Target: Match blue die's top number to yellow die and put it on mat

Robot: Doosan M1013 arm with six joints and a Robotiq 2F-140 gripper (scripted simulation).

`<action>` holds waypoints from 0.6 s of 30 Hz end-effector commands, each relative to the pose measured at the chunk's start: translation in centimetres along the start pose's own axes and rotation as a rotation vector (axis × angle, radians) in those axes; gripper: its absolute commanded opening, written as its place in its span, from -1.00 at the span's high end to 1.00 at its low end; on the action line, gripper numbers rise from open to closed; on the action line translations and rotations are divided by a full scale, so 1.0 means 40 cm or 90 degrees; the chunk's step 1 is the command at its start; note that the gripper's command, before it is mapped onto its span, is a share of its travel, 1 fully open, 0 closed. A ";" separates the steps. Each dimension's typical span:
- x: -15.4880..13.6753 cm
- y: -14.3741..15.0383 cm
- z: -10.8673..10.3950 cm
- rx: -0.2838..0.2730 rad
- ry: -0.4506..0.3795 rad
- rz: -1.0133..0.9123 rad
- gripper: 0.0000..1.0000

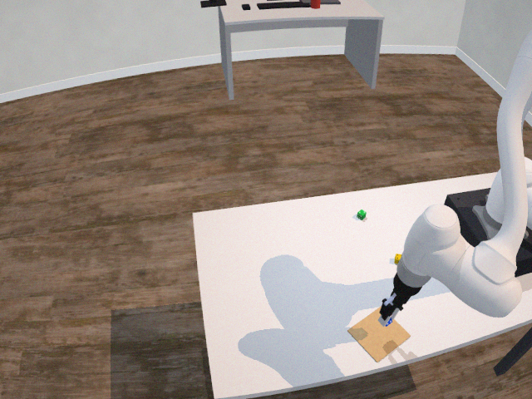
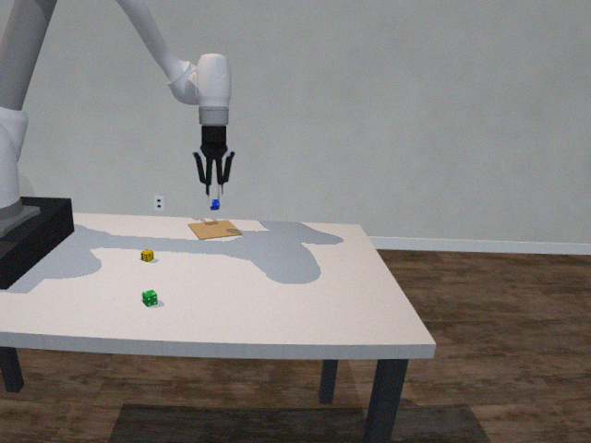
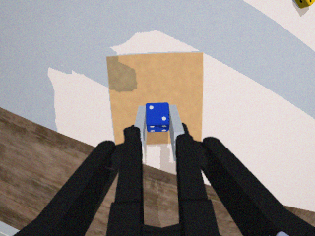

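Note:
The blue die [image 1: 388,321] [image 2: 215,205] [image 3: 157,116] is held between the fingertips of my gripper [image 1: 385,320] [image 2: 214,201] [image 3: 157,116], which is shut on it. It hangs in the air above the tan square mat [image 1: 377,350] [image 2: 205,234] [image 3: 187,69]. In the wrist view the die's face towards the camera shows two white pips. The yellow die [image 1: 398,258] [image 2: 147,255] [image 3: 304,2] sits on the table; its top number is too small to read surely. The green die [image 1: 361,214] [image 2: 150,297] also sits on the table.
The white table [image 1: 240,240] [image 2: 286,315] carries the mat near one long edge. The black robot base [image 2: 42,233] stands at the table's end. In the top view the arm partly covers the view beside the yellow die. A second desk [image 1: 300,12] stands far off.

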State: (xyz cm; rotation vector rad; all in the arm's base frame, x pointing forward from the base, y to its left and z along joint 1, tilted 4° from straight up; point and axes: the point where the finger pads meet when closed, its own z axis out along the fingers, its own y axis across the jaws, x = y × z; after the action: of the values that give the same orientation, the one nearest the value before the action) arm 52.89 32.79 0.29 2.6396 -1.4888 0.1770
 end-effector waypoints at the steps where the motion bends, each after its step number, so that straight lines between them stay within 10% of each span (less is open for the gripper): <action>1: 0.013 0.000 -0.002 0.001 -0.054 -0.002 0.57; 18: 0.033 0.000 0.002 0.001 -0.220 -0.002 0.57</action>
State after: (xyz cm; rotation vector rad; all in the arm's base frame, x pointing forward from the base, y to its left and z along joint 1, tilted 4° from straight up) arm 53.36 32.03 0.45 2.7533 -1.5628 -0.1960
